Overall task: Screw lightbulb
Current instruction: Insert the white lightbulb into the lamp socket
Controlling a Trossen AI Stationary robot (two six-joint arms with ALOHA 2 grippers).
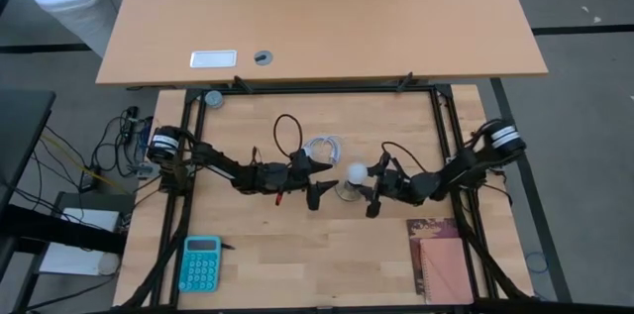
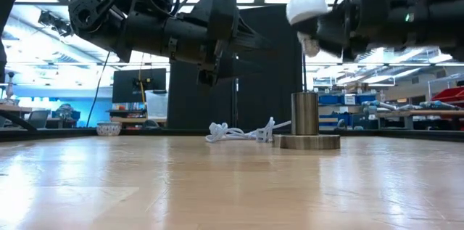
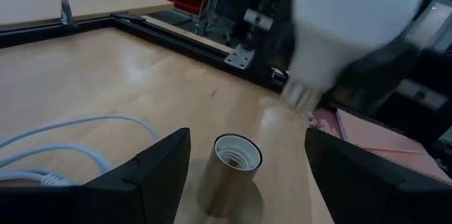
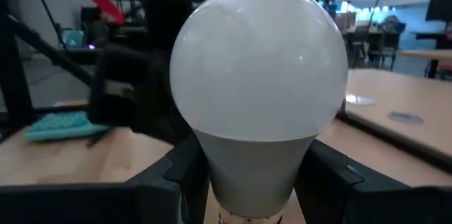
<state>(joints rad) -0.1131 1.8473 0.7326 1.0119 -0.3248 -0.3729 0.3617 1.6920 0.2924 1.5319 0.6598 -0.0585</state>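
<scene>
Still unscrewed, the lightbulb (image 2: 307,9) hung above the socket (image 2: 305,114), clenched in the right pincer (image 4: 247,181); the left pincer (image 3: 247,174), at nine o'clock, gaped released.

You see the lightbulb (image 2: 307,10), a white pear-shaped globe narrowing to a greyish screw base, gripped in the right pincer (image 1: 359,186), base pointing down, raised well off the bench.
</scene>
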